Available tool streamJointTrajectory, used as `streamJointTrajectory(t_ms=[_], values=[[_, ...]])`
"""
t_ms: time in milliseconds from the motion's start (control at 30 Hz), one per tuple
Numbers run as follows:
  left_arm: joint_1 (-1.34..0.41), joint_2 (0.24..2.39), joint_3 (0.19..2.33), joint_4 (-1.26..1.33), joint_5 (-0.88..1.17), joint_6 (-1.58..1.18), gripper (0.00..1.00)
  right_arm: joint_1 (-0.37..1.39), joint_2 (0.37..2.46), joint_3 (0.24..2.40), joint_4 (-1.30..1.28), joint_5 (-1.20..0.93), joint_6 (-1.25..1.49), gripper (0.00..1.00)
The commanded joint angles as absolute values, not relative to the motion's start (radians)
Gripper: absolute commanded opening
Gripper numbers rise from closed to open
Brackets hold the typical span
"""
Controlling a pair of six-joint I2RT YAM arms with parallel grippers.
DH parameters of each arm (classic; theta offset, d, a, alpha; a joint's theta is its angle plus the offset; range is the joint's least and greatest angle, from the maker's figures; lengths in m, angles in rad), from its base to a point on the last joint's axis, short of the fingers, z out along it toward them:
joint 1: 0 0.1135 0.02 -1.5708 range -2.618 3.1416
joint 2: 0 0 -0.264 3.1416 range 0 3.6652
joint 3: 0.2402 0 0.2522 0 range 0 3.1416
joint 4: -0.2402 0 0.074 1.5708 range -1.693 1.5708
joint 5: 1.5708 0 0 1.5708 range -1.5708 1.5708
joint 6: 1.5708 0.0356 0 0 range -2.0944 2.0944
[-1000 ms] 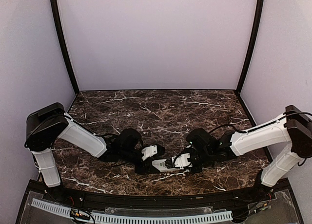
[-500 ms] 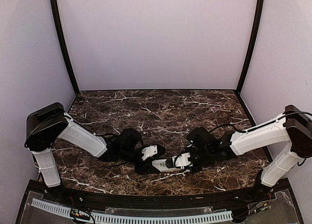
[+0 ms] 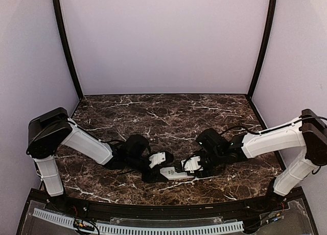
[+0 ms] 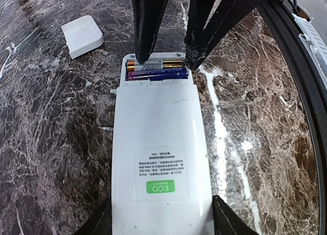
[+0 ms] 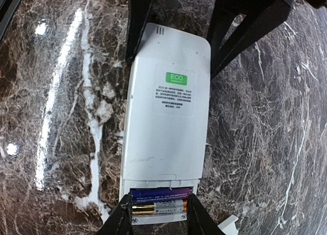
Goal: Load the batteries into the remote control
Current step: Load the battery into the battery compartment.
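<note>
Left wrist view: saw the remote control lying back-up on the dark marbled counter, near end clamped between the fingers of the left tool. Found the bay at the far end uncovered, two batteries lying side by side inside. Noted the right tool at that end, fingers parted, tips by the bay's two corners, gripping nothing. Spotted a small white cover piece on the counter beyond the remote control, off to one side and apart from it. Right wrist view: read a green ECO label on the white back. Top external view: placed the remote control near the counter's front edge, between both tools
</note>
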State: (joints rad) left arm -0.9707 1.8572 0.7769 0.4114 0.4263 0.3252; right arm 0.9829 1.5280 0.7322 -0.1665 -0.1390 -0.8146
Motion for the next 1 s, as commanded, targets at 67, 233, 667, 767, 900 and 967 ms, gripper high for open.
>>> streamJointTrajectory(t_ms=[67, 233, 667, 767, 900, 967], values=[[-0.979, 1.907, 0.771, 0.285, 0.403, 0.305, 0.07, 0.97, 1.456, 0.762, -0.215, -0.204, -0.822, 0.36], [-0.979, 1.908, 0.776, 0.278, 0.4, 0.305, 0.07, 0.966, 1.428, 0.775, -0.21, -0.24, -0.751, 0.36], [-0.979, 1.914, 0.792, 0.265, 0.395, 0.287, 0.08, 0.868, 1.169, 0.734, -0.174, -0.08, 0.383, 0.03], [-0.979, 1.914, 0.794, 0.265, 0.396, 0.279, 0.08, 0.869, 1.267, 0.797, -0.274, -0.12, 0.542, 0.0], [-0.979, 1.922, 0.803, 0.256, 0.397, 0.274, 0.08, 0.874, 1.396, 0.78, -0.226, -0.236, 0.659, 0.0], [-0.979, 1.924, 0.806, 0.248, 0.394, 0.276, 0.08, 0.874, 1.425, 0.762, -0.191, -0.25, 0.685, 0.0]])
